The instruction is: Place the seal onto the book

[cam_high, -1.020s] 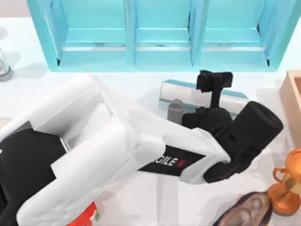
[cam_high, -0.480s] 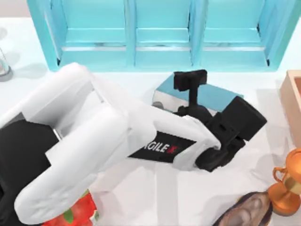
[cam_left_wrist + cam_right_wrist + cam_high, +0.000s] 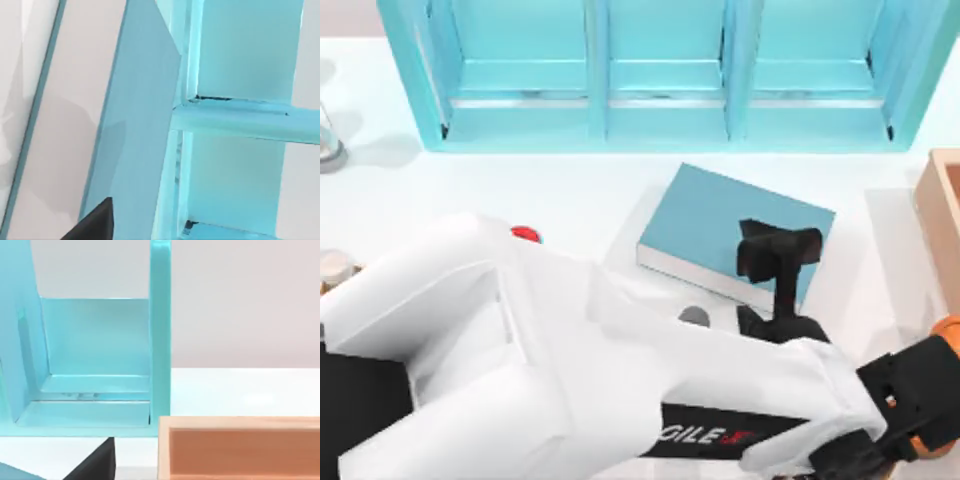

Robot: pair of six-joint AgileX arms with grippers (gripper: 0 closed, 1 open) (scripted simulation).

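Observation:
The book [image 3: 710,222] is a thick teal hardcover with pale page edges, lying flat in front of the turquoise shelf. My left arm reaches across the lower part of the top view, and its black gripper [image 3: 777,252] hangs over the book's near right part. The left wrist view looks along the book [image 3: 140,125] toward the shelf, with a black tip of the left gripper [image 3: 95,222] at the picture's edge. The seal is hidden. My right gripper [image 3: 92,462] is parked off to the right, facing the shelf's end.
The turquoise shelf unit [image 3: 660,70] runs along the back. A wooden box [image 3: 942,220] stands at the right edge, with a copper trophy [image 3: 950,330] in front of it. A small red thing [image 3: 525,234] and a glass item [image 3: 328,150] lie at the left.
My left arm has swung toward the front right of the table. Its gripper went from the book's back edge to its near right part, uncovering most of the cover.

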